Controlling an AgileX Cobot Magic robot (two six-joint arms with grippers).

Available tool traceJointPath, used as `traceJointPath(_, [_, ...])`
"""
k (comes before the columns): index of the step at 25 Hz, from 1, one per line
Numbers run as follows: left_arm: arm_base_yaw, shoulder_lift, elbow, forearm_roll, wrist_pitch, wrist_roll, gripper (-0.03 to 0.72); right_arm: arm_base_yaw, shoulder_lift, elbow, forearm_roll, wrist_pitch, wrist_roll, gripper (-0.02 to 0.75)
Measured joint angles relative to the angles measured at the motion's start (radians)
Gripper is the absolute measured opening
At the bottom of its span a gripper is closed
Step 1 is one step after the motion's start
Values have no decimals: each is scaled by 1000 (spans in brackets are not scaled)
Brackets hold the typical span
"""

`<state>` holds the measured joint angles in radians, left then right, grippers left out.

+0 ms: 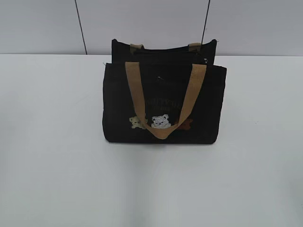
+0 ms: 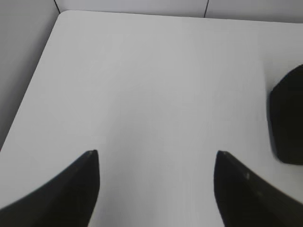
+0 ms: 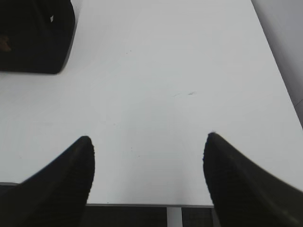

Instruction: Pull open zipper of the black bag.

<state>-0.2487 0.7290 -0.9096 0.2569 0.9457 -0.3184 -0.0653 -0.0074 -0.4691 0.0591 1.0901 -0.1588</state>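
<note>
**Both grippers parked wide, bag untouched**

We found the left gripper [image 2: 156, 163] with its jaws spread wide and nothing between them, only bare white table [image 2: 142, 85] below. The right gripper [image 3: 149, 146] stood the same: jaws well apart, empty, hanging over the near table edge. Neither arm showed in the exterior view.

Inward from the left gripper, one black corner of the bag [image 2: 288, 118] sat at the right edge of its wrist view, well apart from the fingertips. The right wrist view caught another corner of it at upper left, equally far off.

In the exterior view the black bag [image 1: 163, 101] stood upright near the middle of the table, toward the back wall, bear pictures [image 1: 160, 121] facing us. The front tan handle [image 1: 163, 101] hung down over the front panel; the rear handle [image 1: 165, 46] barely cleared the top.

We could not pick out the zipper pull with any certainty. A small glint near the top right end of the opening may have been it, but it was too small to tell.

Risks, as we judged them:
- The pull looked tiny and dark on dark; a descent could miss it or pinch fabric instead.
- The bag seemed light and soft; pulling with nothing bracing it would likely drag or tip it rather than run the zip.
- The rear handle lay close to the track and could snag a finger.
</note>
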Motion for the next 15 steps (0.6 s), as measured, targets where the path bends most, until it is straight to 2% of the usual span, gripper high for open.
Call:
traceJointPath(8, [0,-304,155,-69,85,88,562,0,0,0,1,0,0,546])
traceJointPath(12, [1,-452,238,-142,94,150,562,0,0,0,1,0,0,546])
traceJointPath(15, [27,-553,285,-186,103,195,562,0,0,0,1,0,0,546])
